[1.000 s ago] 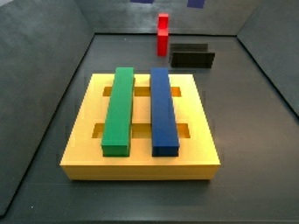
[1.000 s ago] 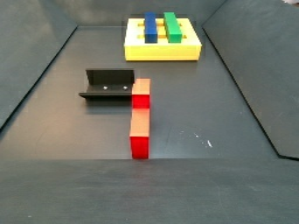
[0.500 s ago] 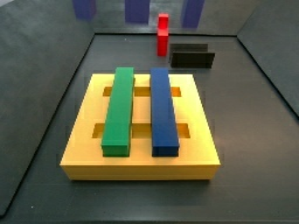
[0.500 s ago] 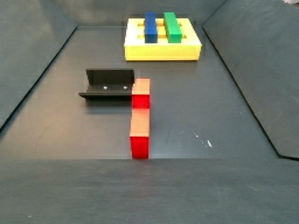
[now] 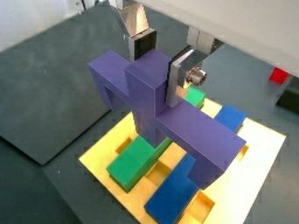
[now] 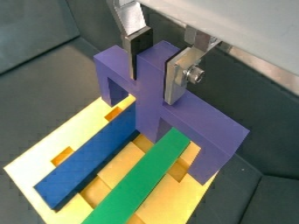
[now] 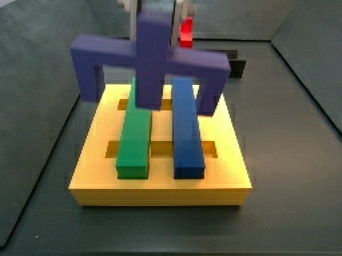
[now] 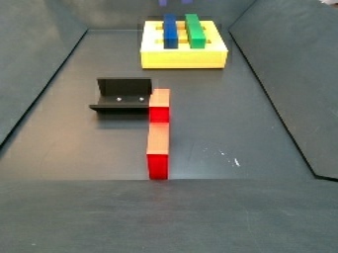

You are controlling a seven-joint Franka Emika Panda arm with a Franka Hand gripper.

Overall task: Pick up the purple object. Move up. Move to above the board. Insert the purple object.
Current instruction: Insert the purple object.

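Observation:
The purple object (image 7: 150, 55) hangs over the yellow board (image 7: 160, 186), its crossbar tilted and its two legs pointing down beside the bars. My gripper (image 7: 154, 8) is shut on its raised stem, with one silver finger (image 5: 180, 77) on each side of it. Both wrist views show the purple object (image 6: 176, 118) still apart from the board (image 6: 68, 133) underneath. The gripper (image 5: 162, 59) (image 6: 158, 63) stands directly above the board's middle. In the side view that looks from the far end, the board (image 8: 185, 57) shows but the gripper does not.
A green bar (image 7: 134, 130) and a blue bar (image 7: 189, 130) lie lengthwise in the board. Behind the board stand a red block (image 7: 187, 30) and the dark fixture (image 7: 235, 68). From the far end, the red block (image 8: 158, 133) lies beside the fixture (image 8: 122, 96).
The purple object has come down from the top edge of a side view and now hangs low over the board. The bars, red block and fixture have not moved.

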